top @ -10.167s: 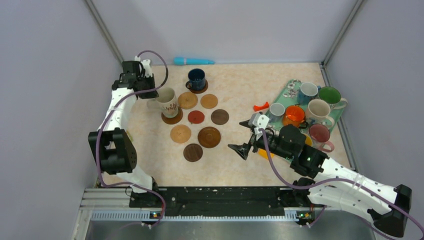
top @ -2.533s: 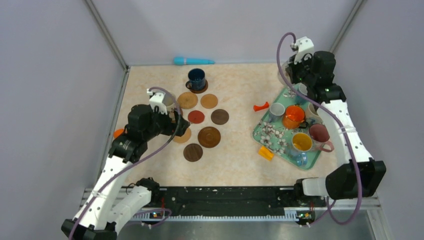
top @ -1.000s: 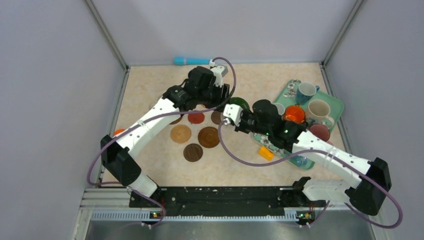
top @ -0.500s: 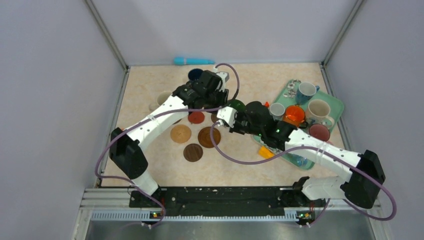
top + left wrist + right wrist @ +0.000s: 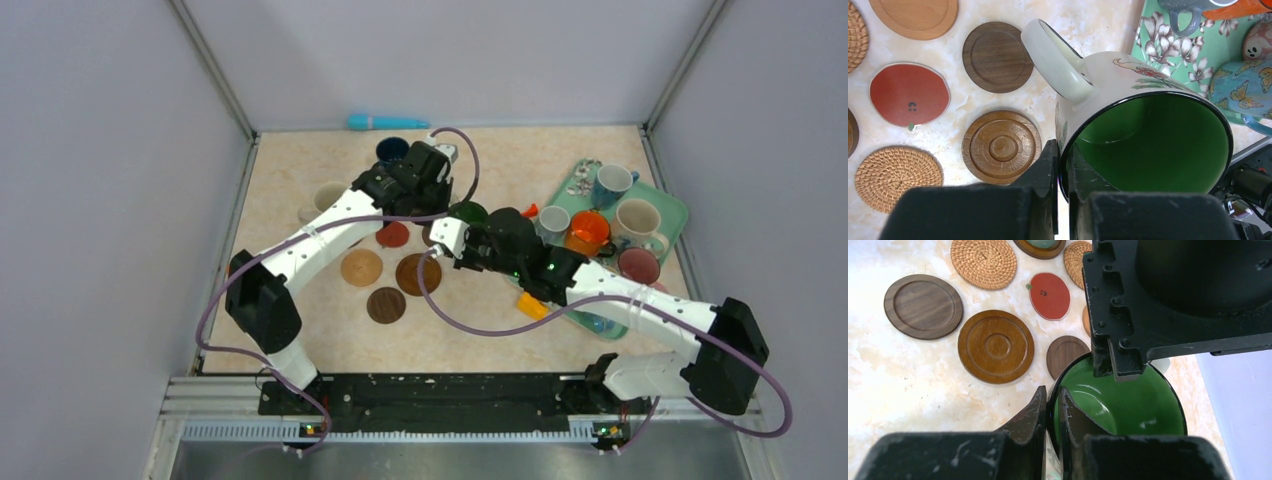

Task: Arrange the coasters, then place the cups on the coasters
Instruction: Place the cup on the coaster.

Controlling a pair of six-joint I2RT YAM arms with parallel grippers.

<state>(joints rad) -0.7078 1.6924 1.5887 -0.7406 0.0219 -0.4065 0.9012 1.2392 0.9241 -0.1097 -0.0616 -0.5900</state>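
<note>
The green-lined mug was glossy ceramic, cream outside with a painted floral print, a thin dark rim and a thick looped handle. It hung just right of the red coaster, a flat, slightly lopsided disc shaped like an apple. Close around that coaster lay a coiled woven coaster, a ridged brown coaster turned in concentric rings, and a smooth dark walnut coaster with a raised lip. In the right wrist view the mug hid part of the walnut one. Well to the right of the red coaster sat the teal floral tray, holding more mugs. Two and a half seconds earlier the left arm had been folded back on the left side of the red coaster and the right arm had reached over the far end of the tray. Since then both had met over the mug, which had drifted slightly nearer the red coaster in the last second. The left gripper was pinched nearly closed on the mug's rim, one finger inside and one outside. The right gripper was starting to open on the opposite side of the same rim.
</note>
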